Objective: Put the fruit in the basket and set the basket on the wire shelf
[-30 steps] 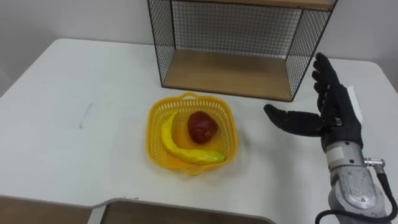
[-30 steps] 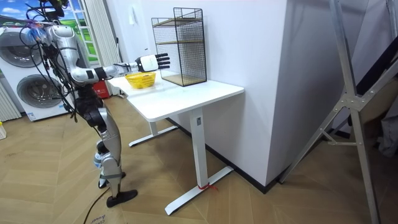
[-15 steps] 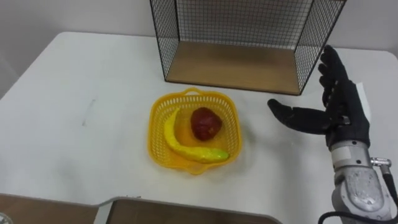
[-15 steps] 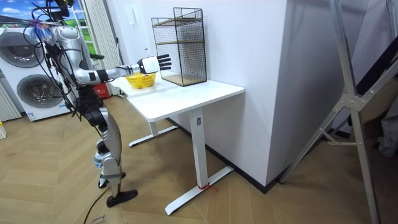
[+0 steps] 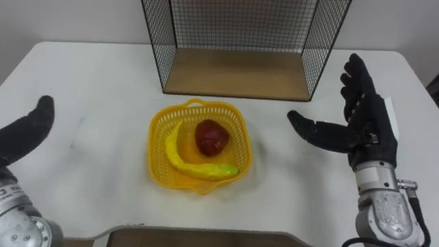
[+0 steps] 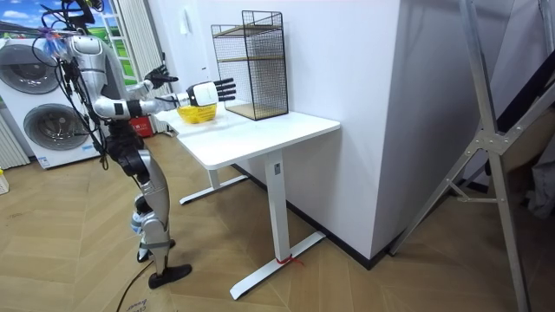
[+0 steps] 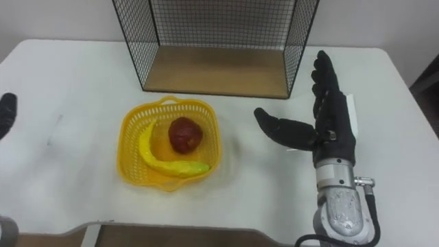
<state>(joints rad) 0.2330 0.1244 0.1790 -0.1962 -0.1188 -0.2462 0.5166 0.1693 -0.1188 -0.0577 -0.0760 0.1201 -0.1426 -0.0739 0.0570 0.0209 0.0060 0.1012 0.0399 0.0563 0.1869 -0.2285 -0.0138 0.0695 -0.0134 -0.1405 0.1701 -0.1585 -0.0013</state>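
A yellow plastic basket point(image 5: 159, 127) point(image 7: 130, 127) stands on the white table point(image 5: 89, 75), just in front of the wire shelf point(image 5: 240, 68) point(image 7: 212, 65). In it lie a red apple point(image 5: 211, 136) point(image 7: 185, 134) and a yellow banana point(image 5: 185, 161) point(image 7: 161, 161). My right hand point(image 5: 360, 127) point(image 7: 329, 120) is open above the table, a hand's width to the right of the basket, with its thumb towards it. At the left edge my left hand point(image 5: 24, 134) point(image 7: 5, 113) hovers with its fingers straight, apart from the basket. In the room view I stand at the table's end with my right arm stretched out beside the basket point(image 6: 196, 111) and my left hand raised.
The wire shelf has a wooden floor board point(image 5: 236, 74) and mesh walls, and its front is open towards me. A white wall rises behind it. The table's near edge point(image 5: 206, 233) runs along the bottom. Washing machines point(image 6: 39, 121) stand behind me in the room view.
My left hand has come up into view at the left of the basket. The camera has shifted, so the scene sits further left. The right hand stays open beside the basket.
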